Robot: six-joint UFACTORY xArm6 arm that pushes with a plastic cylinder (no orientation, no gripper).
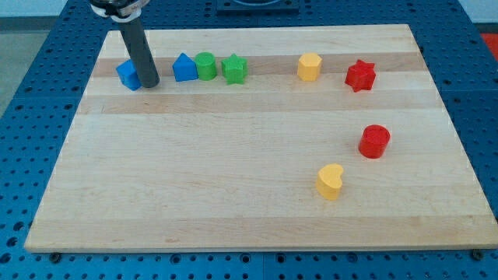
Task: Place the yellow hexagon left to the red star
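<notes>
Blue pegboard surrounds the pale wooden bench [233, 194]. No fingers here: my tip [149, 83] sits beside the blue block [128, 75], while the yellow hexagon [309, 67] waits at nine o'clock of the red star [360, 75]; nudge gently from nine o'clock.

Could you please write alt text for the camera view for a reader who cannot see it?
On a wooden board, my tip rests beside a blue block at the top left, far from the yellow hexagon, which already sits left of the red star. Other blocks lie between and below.
</notes>
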